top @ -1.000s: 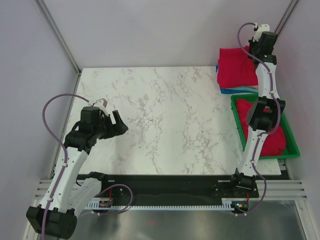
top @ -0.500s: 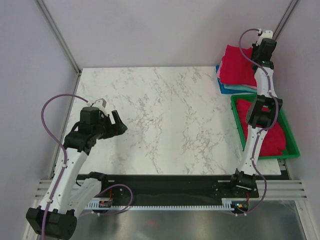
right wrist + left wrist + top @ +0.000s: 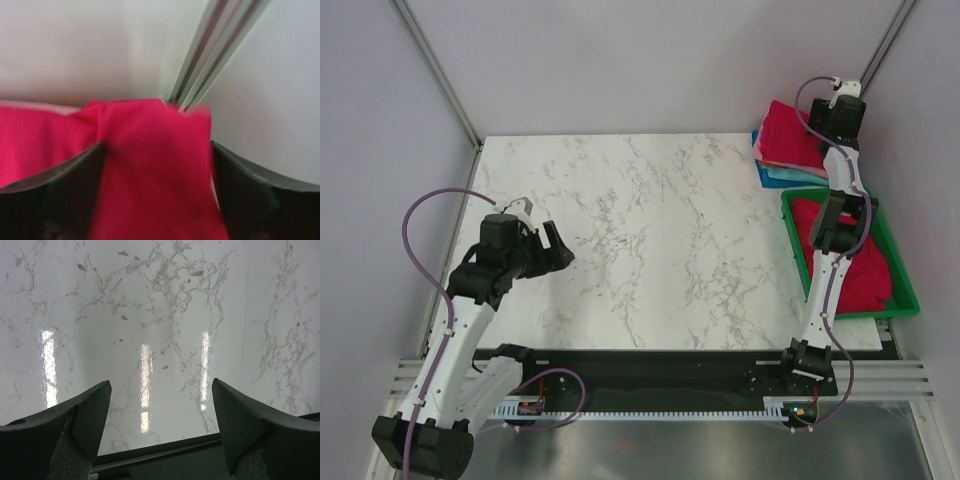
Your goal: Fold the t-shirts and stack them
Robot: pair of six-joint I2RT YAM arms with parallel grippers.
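Left tool (image 3: 161, 390) hangs spread above the table (image 3: 660, 210), well apart from every tee. The stack (image 3: 782, 175) lies far right, under the right tool (image 3: 157, 150). A red tee (image 3: 50, 140) fills the gap between its parted fingers; whether they grip it, I cannot tell.

Overhead rear view; wrist close-ups, left on table (image 3: 150, 315), right on t-shirts (image 3: 150, 170).

A rumpled crimson t-shirt (image 3: 786, 132) topped the folded teal and blue t-shirts (image 3: 785, 174) far right; red t-shirts (image 3: 868, 280) lay heaped nearer.
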